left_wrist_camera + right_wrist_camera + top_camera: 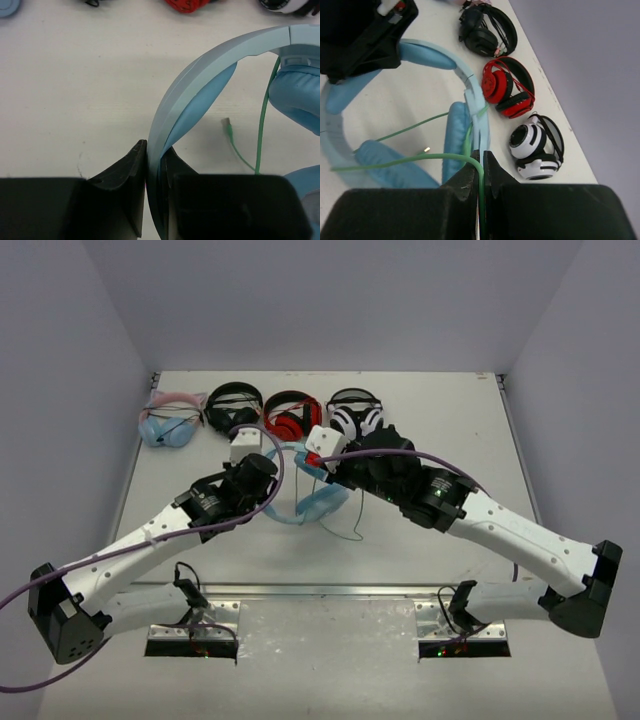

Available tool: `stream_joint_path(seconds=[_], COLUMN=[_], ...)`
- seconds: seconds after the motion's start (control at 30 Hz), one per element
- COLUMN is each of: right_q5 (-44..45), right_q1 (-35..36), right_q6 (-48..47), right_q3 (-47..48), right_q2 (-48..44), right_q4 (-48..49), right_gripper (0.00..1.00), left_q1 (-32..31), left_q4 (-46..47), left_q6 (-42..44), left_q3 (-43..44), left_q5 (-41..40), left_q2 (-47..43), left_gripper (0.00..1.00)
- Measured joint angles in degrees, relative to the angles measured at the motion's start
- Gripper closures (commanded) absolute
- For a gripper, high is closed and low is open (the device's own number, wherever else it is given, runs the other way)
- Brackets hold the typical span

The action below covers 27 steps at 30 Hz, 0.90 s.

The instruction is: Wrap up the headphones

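Note:
The light-blue headphones (318, 502) are held up above mid-table between my arms. My left gripper (278, 464) is shut on the blue headband (200, 75), which runs between its fingers (156, 150) in the left wrist view. An ear cup (300, 95) and the thin green cable (261, 125) with its loose plug (227, 122) lie to the right. My right gripper (481, 157) is shut on the green cable (420, 157), just above an ear cup (456, 130); the cable loops left over the other cup. In the top view this gripper (325, 472) hovers over the headphones.
A row of other headphones lies along the back: a pale-blue cat-ear pair (170, 422), a black pair (232, 405), a red pair (292, 416) and a white-and-black pair (357, 417). The table's back edge runs close past them.

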Motion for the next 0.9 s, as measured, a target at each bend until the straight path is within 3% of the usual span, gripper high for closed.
stream_joint_path(seconds=[0.37, 0.47, 0.77, 0.9], right_q5=[2.19, 0.63, -1.16, -2.84], right_q1=[-1.03, -1.03, 2.99, 5.66], right_q6=[-4.33, -3.21, 2.23, 5.62], right_q3=[6.16, 8.92, 11.23, 9.2], right_q2=[6.32, 7.13, 8.13, 4.85], right_q4=[-2.05, -3.3, -2.25, 0.48], right_gripper=[0.91, 0.99, 0.99, 0.99], left_q1=[-2.8, -2.86, -3.26, 2.47], left_q4=[0.42, 0.33, -13.99, -14.29], left_q6=[2.6, 1.57, -12.83, -16.48], left_q3=[0.85, 1.9, 15.5, 18.23], left_q5=[3.85, 3.65, -5.7, -3.93], left_q2=[0.24, 1.25, 9.81, 11.65], left_gripper=[1.0, 1.0, 1.0, 1.0])
